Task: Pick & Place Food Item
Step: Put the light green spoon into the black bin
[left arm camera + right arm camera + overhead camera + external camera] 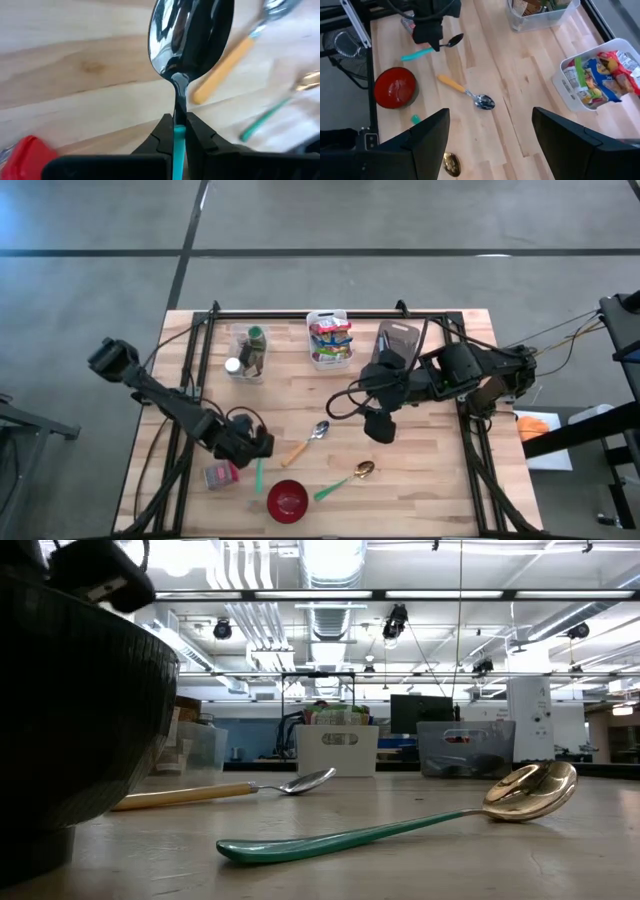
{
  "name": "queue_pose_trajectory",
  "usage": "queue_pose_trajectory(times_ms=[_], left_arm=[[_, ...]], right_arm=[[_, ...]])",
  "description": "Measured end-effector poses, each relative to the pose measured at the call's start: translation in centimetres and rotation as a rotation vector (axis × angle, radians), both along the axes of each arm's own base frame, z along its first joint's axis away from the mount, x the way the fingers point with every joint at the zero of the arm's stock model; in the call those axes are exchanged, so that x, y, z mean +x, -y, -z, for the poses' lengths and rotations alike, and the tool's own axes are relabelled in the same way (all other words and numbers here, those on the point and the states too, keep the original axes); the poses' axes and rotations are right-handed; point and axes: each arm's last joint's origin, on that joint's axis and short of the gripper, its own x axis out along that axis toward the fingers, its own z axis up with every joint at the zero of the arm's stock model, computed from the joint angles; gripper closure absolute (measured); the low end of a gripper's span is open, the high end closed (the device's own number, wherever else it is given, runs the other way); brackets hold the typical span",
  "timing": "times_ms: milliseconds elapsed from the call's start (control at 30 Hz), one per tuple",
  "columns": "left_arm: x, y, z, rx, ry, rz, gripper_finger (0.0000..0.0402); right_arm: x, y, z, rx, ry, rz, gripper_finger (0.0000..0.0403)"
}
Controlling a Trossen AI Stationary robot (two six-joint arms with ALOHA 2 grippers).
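Note:
My left gripper is at the near left of the table, shut on a spoon with a dark shiny bowl and a teal handle. A container with a pink-red lid lies on its side on the table just left of it. A white bin of colourful food packets stands at the far middle. My right gripper hangs open above the table's middle right, holding nothing; its fingers stand wide apart. My left gripper pinches the spoon between its two fingers on the teal handle, just behind the metal neck. The fingers come slanting down from above. The bowl sticks out ahead of them and the handle's free end trails behind; the spoon looks clear of the table.
A red bowl sits at the near edge. A spoon with a yellow handle and a teal spoon with a gold bowl lie nearby. A clear bin of bottles and a dark bin stand at the far side.

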Motion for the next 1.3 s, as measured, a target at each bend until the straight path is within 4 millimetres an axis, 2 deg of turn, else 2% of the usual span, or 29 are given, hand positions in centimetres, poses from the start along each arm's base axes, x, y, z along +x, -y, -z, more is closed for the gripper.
queue_pose_trajectory(times_ms=[500,733,933,1100,1300], left_arm=[[-0.6,-3.3,-5.2,0.097,0.298,-0.068,0.0388],[0.5,-5.3,-8.1,0.187,0.395,-0.035,0.0388],[1.5,-6.7,-10.9,0.291,0.468,0.037,0.0388],[2.2,-7.3,-12.4,0.364,0.547,0.089,0.0388],[3.0,-7.4,-13.7,0.41,0.69,0.118,0.0388]], right_arm=[[0.1,0.2,-0.1,0.017,0.043,0.138,0.0123],[0.3,0.3,-0.2,0.032,0.074,0.17,0.0123],[0.7,0.1,0.4,0.03,0.07,0.17,0.0123],[1.9,-0.1,1.3,0.1,0.088,0.144,0.0123],[4.3,-0.1,3.0,0.195,0.158,0.09,0.0123]])
